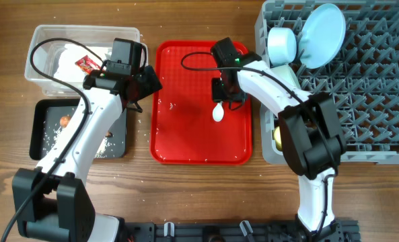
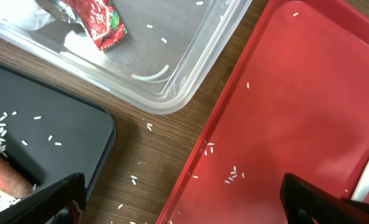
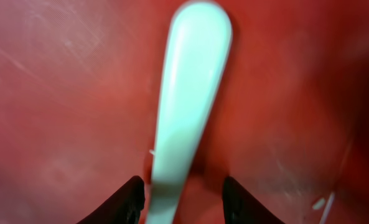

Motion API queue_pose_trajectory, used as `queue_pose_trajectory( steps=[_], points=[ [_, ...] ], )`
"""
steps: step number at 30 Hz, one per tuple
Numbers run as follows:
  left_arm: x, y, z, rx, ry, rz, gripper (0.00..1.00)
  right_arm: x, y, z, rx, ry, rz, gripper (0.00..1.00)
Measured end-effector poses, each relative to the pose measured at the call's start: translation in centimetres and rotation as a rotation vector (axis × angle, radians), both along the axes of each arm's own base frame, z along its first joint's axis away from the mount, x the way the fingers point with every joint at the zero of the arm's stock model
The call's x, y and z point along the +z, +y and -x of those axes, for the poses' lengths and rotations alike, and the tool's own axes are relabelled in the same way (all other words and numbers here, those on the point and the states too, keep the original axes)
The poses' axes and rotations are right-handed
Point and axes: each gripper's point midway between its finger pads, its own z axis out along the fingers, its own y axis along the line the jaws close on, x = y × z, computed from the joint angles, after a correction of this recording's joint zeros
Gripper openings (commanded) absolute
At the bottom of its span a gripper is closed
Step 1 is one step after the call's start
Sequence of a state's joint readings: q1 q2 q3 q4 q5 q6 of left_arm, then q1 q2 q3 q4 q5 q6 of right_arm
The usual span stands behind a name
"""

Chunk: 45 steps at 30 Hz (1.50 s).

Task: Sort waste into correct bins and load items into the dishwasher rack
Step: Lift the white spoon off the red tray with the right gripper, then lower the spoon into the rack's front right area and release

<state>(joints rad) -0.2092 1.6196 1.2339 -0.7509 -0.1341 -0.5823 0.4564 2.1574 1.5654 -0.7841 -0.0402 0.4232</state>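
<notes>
Two grippers in view. Right gripper (image 3: 183, 200) straddles the handle of the white plastic spoon (image 3: 193, 87) lying on the red tray (image 1: 186, 141), fingers narrow, gap on one side. Left gripper (image 2: 181, 199) is spread wide over wood beside the black tray (image 2: 60, 149). Red snack wrapper (image 2: 100, 25) lies in the clear tub (image 2: 196, 62)

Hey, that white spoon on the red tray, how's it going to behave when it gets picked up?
The spoon looks like thin, glossy plastic, so it is probably very light and fairly stiff. Its smooth, narrow handle could slip or twist in a pinch. Lying flat on the red tray, it would likely slide rather than roll if nudged.
</notes>
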Motion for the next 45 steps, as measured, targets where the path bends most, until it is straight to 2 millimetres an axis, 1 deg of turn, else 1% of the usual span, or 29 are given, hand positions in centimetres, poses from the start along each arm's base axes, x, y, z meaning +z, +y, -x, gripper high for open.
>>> queue_pose_trajectory(
  steps=[2,3,4,5,6,14,16,18,19,21,22,23,25,26,27,28,30,32,33,34,35,36,37,38,39,40,41,42,45],
  points=[
    [0.0,0.0,0.0,0.0,0.0,0.0,1.0,-0.1,0.0,-0.3,-0.005,-0.027,-0.008,0.3],
    [0.0,0.0,0.0,-0.001,0.0,0.0,1.0,-0.2,-0.1,-0.4,-0.01,-0.047,-0.013,0.21],
    [0.0,0.0,0.0,0.0,0.001,0.0,1.0,-0.2,-0.2,-0.3,-0.011,-0.053,-0.012,0.15],
    [0.0,0.0,0.0,0.0,0.0,0.0,1.0,-0.3,-0.2,-0.3,-0.011,-0.062,-0.015,0.12],
    [0.0,0.0,0.0,0.0,0.0,0.0,1.0,-0.3,-0.3,-0.2,-0.015,-0.069,-0.02,0.05],
    [0.0,0.0,-0.1,0.0,-0.003,0.001,1.0,-0.3,-0.3,0.2,0.0,-0.057,-0.041,0.04],
    [0.0,0.0,-0.1,0.0,-0.003,0.001,1.0,-0.2,-0.3,1.0,0.008,-0.027,-0.062,0.04],
    [0.0,0.0,-0.1,-0.001,-0.003,0.001,1.0,0.6,-1.0,1.7,0.011,-0.01,-0.069,0.04],
    [0.0,0.0,-0.1,0.0,-0.003,0.001,1.0,2.1,-1.6,1.7,0.007,-0.029,-0.079,0.04],
    [0.0,0.0,-0.1,0.0,-0.003,0.001,1.0,5.6,-2.1,1.1,0.008,-0.1,-0.107,0.04],
    [0.0,0.0,-0.1,0.0,-0.003,0.0,1.0,9.3,-2.7,0.7,0.008,-0.179,-0.135,0.04],
    [0.0,0.0,-0.1,0.0,-0.003,0.001,1.0,11.3,-3.1,0.7,0.007,-0.222,-0.149,0.04],
    [0.0,0.0,-0.1,0.0,-0.003,0.001,1.0,15.6,-5.0,1.4,-0.011,-0.296,-0.158,0.04],
    [0.0,0.0,0.0,0.0,-0.002,0.001,1.0,16.8,-6.4,1.9,-0.038,-0.31,-0.141,0.04],
    [0.0,0.0,0.0,0.0,-0.002,0.001,1.0,17.5,-7.8,2.3,-0.064,-0.316,-0.119,0.04],
    [0.0,0.0,-0.1,0.0,-0.003,0.001,1.0,18.1,-9.6,2.8,-0.099,-0.318,-0.085,0.04],
    [0.0,0.0,-0.1,0.0,-0.004,0.001,1.0,19.6,-16.1,3.8,-0.22,-0.335,0.036,0.04],
    [0.0,0.0,-0.1,0.0,-0.003,0.001,1.0,19.4,-20.5,5.0,-0.289,-0.299,0.131,0.05],
    [0.0,0.0,-0.1,0.0,-0.003,0.001,1.0,19.2,-22.3,5.4,-0.3,-0.283,0.17,0.06],
    [0.0,0.0,-0.1,0.0,-0.003,0.0,1.0,19.2,-23.1,5.6,-0.278,-0.275,0.202,0.05],
    [0.0,0.0,-0.1,0.0,-0.003,0.001,1.0,19.0,-24.7,6.2,-0.291,-0.253,0.229,0.05],
    [0.0,0.0,-0.1,0.0,-0.003,0.001,1.0,18.7,-25.1,6.5,-0.275,-0.236,0.243,0.05],
    [0.0,0.0,-0.1,0.0,-0.003,0.001,1.0,18.2,-25.4,6.7,-0.26,-0.214,0.254,0.09],
    [0.0,0.0,-0.1,0.0,-0.003,0.0,1.0,17.6,-25.6,6.9,-0.246,-0.183,0.264,0.41],
    [0.0,0.0,-0.1,-0.001,-0.003,0.001,1.0,16.9,-25.7,7.0,-0.237,-0.155,0.272,0.7],
    [0.0,0.0,-0.1,0.0,-0.003,0.001,1.0,16.1,-25.8,7.1,-0.227,-0.119,0.282,0.82],
    [0.0,0.0,-0.1,0.0,-0.003,0.001,1.0,15.4,-25.8,7.3,-0.22,-0.09,0.285,0.88],
    [0.0,0.0,-0.1,-0.001,-0.003,0.001,1.0,15.1,-25.8,7.5,-0.214,-0.074,0.289,0.9],
    [0.0,0.0,-0.1,-0.001,-0.003,0.001,1.0,14.9,-25.8,7.6,-0.221,-0.069,0.288,0.9]
  ],
)
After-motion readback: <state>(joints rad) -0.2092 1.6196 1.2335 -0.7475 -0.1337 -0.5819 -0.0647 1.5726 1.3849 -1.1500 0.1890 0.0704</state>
